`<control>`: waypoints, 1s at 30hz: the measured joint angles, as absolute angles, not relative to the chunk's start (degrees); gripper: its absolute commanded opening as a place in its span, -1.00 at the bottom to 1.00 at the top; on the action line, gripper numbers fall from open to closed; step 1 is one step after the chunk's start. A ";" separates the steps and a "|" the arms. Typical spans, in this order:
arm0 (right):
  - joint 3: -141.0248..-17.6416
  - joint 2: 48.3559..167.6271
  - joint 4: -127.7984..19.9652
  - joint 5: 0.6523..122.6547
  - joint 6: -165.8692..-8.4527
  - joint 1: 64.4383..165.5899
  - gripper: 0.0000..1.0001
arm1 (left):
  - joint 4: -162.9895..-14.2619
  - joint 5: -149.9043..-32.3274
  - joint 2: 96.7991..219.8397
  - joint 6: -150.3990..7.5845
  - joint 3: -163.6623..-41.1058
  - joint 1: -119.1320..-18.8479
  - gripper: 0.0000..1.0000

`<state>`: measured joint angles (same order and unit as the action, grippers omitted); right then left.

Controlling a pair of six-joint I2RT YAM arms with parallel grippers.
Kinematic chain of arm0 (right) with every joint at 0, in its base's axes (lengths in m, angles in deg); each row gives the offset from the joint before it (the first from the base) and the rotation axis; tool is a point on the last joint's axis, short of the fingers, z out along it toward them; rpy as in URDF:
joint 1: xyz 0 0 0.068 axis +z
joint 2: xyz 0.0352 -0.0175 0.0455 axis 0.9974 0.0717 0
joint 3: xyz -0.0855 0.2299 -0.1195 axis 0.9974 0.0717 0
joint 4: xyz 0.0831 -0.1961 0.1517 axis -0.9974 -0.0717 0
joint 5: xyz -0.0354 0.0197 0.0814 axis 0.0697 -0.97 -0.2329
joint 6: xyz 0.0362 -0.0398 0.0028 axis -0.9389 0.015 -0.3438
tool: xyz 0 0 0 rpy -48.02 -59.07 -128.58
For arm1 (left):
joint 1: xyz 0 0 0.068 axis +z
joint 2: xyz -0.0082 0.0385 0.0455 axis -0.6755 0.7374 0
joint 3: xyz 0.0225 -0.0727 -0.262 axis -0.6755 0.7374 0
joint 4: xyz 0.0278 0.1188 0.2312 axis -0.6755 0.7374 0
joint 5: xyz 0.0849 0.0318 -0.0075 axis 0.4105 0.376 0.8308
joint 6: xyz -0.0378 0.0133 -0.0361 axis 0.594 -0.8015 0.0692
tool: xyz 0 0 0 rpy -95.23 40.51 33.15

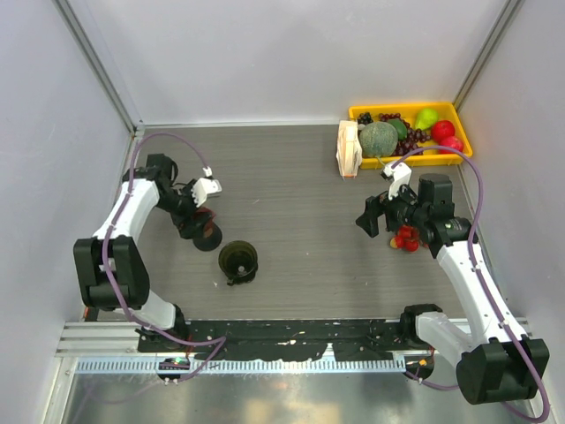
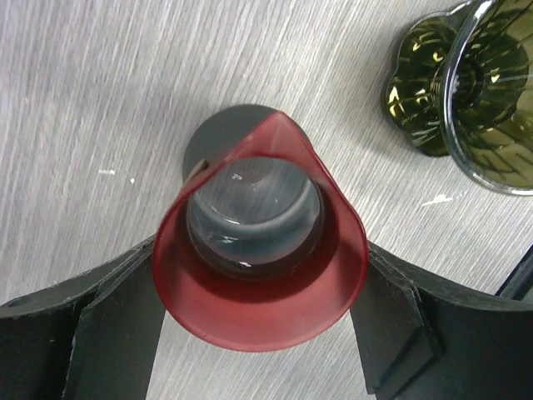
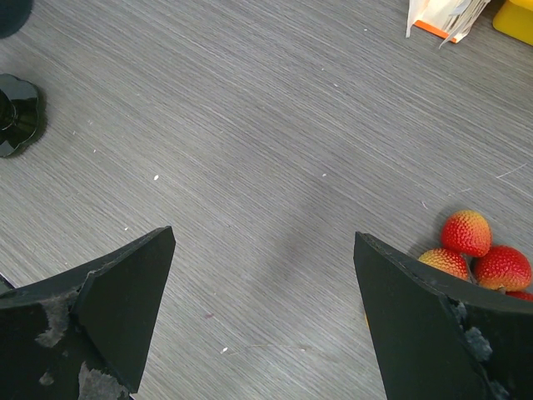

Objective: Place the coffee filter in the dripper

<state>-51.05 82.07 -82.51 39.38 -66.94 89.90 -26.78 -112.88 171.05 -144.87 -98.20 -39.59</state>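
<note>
The dripper (image 1: 238,261), dark olive and funnel-shaped, stands on the table left of centre. It also shows at the upper right of the left wrist view (image 2: 491,92) and at the left edge of the right wrist view (image 3: 17,112). No single coffee filter is in view. My left gripper (image 1: 201,225) (image 2: 261,258) is beside the dripper, its fingers pressed against both sides of a small dark glass vessel with a red, flared top, whose rim is shaped into a spout. My right gripper (image 1: 371,216) (image 3: 265,237) hangs open over bare table on the right, holding nothing.
An upright pack of white papers with an orange edge (image 1: 348,150) (image 3: 441,17) stands at the back right. Next to it is a yellow tray (image 1: 459,115) of toy fruit. Red strawberries (image 1: 406,238) (image 3: 470,250) lie just right of my right gripper.
</note>
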 measured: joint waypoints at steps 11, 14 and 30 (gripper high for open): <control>-51.05 82.02 -82.51 39.38 -66.87 89.90 0.91 | -28.74 -112.88 175.79 -139.04 -103.99 -51.22 0.44; -51.05 81.96 -82.51 39.38 -66.74 89.90 0.91 | -29.14 -112.96 177.28 -136.92 -105.94 -53.95 0.43; -51.03 80.91 -82.51 39.41 -66.48 89.90 0.91 | -34.73 -111.72 182.29 -121.07 -112.30 -76.42 0.50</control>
